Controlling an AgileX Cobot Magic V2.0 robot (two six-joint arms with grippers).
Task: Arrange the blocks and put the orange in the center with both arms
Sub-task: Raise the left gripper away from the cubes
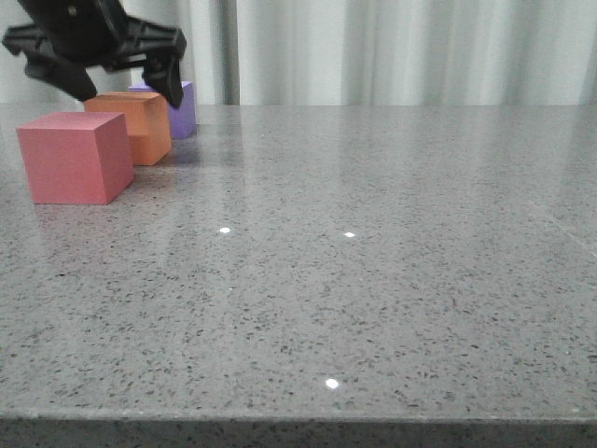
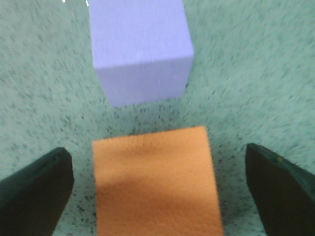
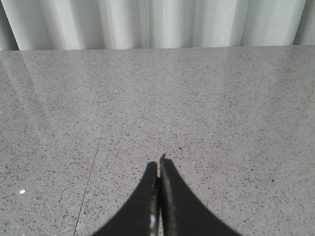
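Note:
Three cubes stand in a diagonal row at the table's far left. The pinkish-red one (image 1: pixel 70 157) is nearest, the orange (image 1: pixel 135 126) is in the middle and the purple one (image 1: pixel 184 108) is farthest. My left gripper (image 1: pixel 131 91) hovers just above the orange cube, open, with a finger on either side and a gap to each face. In the left wrist view the orange cube (image 2: pixel 156 182) lies between the wide-apart fingers (image 2: pixel 34 191) of the gripper (image 2: pixel 156 151), with the purple cube (image 2: pixel 140 49) beyond it. My right gripper (image 3: pixel 160 164) is shut on nothing over bare table, and no cube shows in its view.
The grey speckled tabletop (image 1: pixel 373 280) stretches to the right of the cubes. A white curtain (image 1: pixel 401 51) hangs behind the table's far edge. The table's front edge runs along the bottom of the front view.

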